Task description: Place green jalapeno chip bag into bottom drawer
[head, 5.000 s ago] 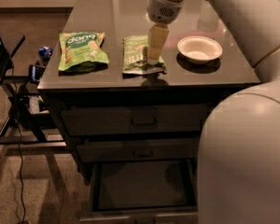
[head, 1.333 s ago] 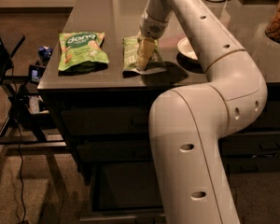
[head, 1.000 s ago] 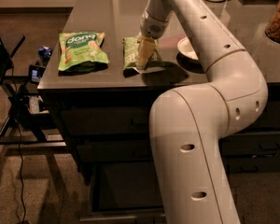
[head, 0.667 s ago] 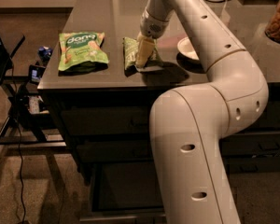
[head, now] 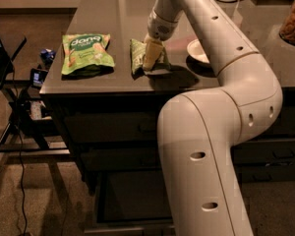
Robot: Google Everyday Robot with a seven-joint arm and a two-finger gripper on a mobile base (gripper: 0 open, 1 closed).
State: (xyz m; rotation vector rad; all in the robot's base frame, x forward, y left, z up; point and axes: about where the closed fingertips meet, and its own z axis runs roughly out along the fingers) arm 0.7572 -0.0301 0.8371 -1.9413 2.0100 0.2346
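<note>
The green jalapeno chip bag point(head: 137, 57) lies near the front edge of the dark cabinet top point(head: 103, 14), crumpled, with its right side tilted up. My gripper point(head: 151, 59) reaches down from the arm onto the bag's right half, and its pale fingers point(head: 150, 52) are closed on it. The bottom drawer point(head: 130, 200) stands pulled open below, its dark inside showing. My arm's big elbow link hides the drawer's right part.
A brighter green "dang" bag point(head: 85, 52) lies left of the chip bag. A white bowl point(head: 198, 51) sits to the right, partly behind my arm. Two shut drawers point(head: 113, 127) are above the open one. A stand and cables point(head: 19, 132) are on the floor at left.
Since five seconds ago my gripper has come down onto the chip bag and closed on it, bunching it up. Over the last second the bag's gripped side has not risen.
</note>
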